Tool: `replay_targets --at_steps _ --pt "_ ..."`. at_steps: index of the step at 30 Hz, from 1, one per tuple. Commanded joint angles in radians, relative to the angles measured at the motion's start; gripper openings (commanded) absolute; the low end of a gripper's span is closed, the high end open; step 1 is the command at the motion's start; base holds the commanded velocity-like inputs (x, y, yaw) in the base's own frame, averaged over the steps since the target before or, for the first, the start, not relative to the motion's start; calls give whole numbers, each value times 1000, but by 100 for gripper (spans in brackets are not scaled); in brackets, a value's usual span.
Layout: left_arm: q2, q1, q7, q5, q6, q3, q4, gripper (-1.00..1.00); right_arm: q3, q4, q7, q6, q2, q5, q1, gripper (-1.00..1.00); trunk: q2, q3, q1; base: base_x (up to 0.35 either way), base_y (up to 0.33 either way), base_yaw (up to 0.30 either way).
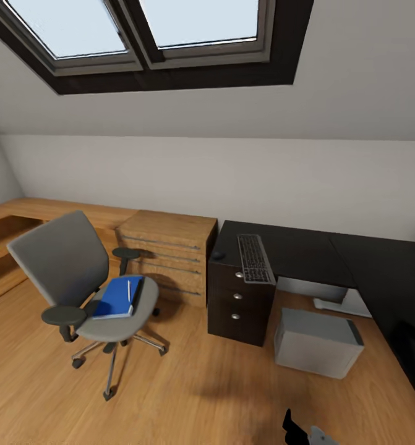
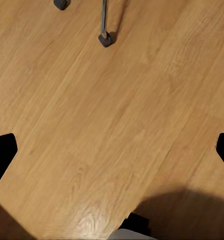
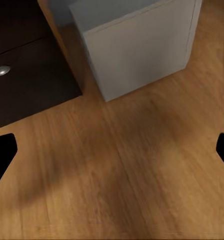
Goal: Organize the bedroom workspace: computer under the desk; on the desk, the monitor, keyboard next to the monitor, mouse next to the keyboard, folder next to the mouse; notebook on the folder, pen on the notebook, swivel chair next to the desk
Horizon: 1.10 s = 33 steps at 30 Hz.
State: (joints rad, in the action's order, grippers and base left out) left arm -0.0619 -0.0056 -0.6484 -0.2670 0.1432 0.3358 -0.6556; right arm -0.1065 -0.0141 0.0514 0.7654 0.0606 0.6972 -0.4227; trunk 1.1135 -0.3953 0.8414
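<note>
The chair point(image 1: 86, 290) stands on the wood floor point(image 1: 188, 395), apart from the desk point(image 1: 306, 250), with the blue folder point(image 1: 117, 298) flat on its seat and a white pen point(image 1: 129, 289) on top. The keyboard point(image 1: 255, 258) lies on the black surface above the drawer unit point(image 1: 238, 303). The computer point(image 1: 317, 342) sits on the floor just beside the drawers. Both wrist views show fingertips at opposite edges over bare floor: left jaws point(image 2: 112, 150) and right jaws point(image 3: 112, 152) spread wide, holding nothing.

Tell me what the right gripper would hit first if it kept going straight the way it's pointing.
Most likely the bare wood floor; the computer and black drawer unit sit off that line, though depth is unclear.
</note>
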Motion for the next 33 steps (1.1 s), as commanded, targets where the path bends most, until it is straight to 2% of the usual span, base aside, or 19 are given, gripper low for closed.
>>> replay_targets --at_steps 1,8,13,15,16,17,18,23,24,33 --pt "1 -1 -5 -11 9 5 3 100 -9 -2 5 3 -1 2 -1 100 1 -1 0 -199 -224 8" --pt "2 -1 -5 -11 29 7 50 100 -9 -3 4 3 -5 0 -1 100 1 -1 0 -226 -230 3" --pt "2 -1 -5 -11 33 8 67 100 -11 -2 4 7 -7 -38 0 100 1 -1 0 -273 -188 0" --pt "2 -1 -5 -11 34 8 68 100 -11 -2 4 7 -7 -71 1 100 1 -1 0 -293 -137 0" --pt "2 -1 -5 -11 35 8 69 100 -11 -2 4 7 -7 -113 2 100 1 -1 0 -310 -80 0" --pt "2 -1 -5 -11 35 8 69 100 -11 -2 4 7 -7 -137 4 100 1 -1 0 -315 -64 0" --pt "2 -1 -5 -11 43 8 70 100 -10 -3 5 8 -7 -260 13 100 1 -1 0 -329 -21 0" --pt "2 -1 -5 -11 51 8 71 100 -10 -3 5 6 -8 -354 25 100 1 -1 0 -332 -11 0" --pt "2 -1 -5 -11 55 8 71 100 -10 -3 6 3 -8 -406 30 100 1 -1 0 -335 -2 0" --pt "1 -1 -5 -11 56 7 71 100 -10 -3 7 2 -11 -433 33 100 1 -1 0 -336 -1 0"
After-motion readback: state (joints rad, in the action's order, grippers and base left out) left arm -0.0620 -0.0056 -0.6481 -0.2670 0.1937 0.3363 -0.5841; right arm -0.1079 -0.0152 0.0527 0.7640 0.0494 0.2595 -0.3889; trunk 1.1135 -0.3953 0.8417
